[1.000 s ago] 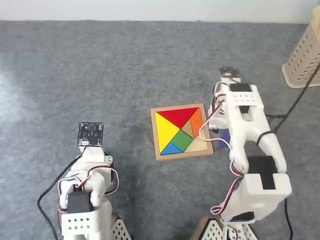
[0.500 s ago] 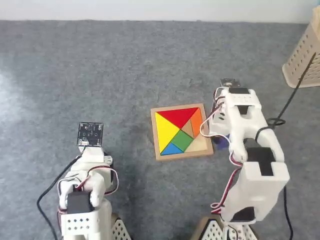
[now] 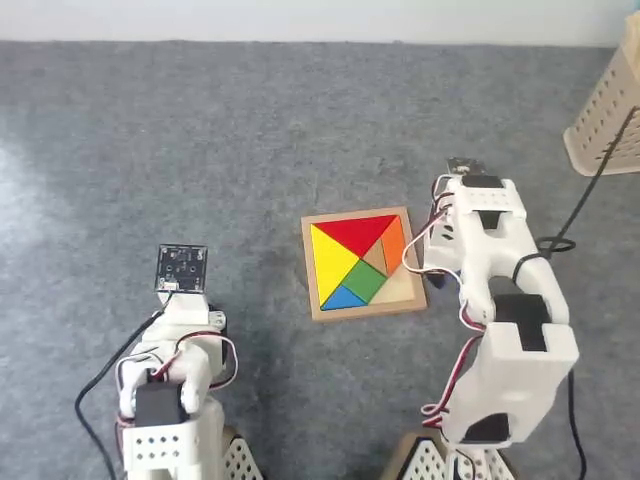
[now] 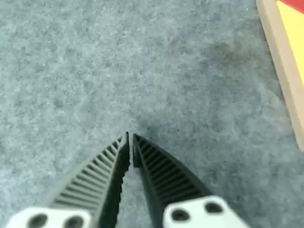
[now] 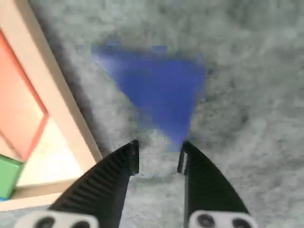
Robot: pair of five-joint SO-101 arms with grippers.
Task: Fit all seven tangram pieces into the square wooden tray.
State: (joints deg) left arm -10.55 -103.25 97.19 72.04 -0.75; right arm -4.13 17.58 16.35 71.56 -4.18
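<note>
Right hand (image 5: 158,159) agape at blue triangle (image 5: 159,85)

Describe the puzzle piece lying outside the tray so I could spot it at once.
Find the square wooden tray on the grey carpet. Beside its edge nearest the right arm lies a dark blue triangular piece, one corner pointing into the open right tool. Unlike the red triangle and yellow triangle, it lies on bare carpet, outside the frame.

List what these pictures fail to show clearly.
High view: the right arm covers most of the blue triangle.
Right wrist view: the triangle is blurred, so whether the right claw touches it is unclear.
Both wrist views: the picture edge cuts off the tray.
</note>
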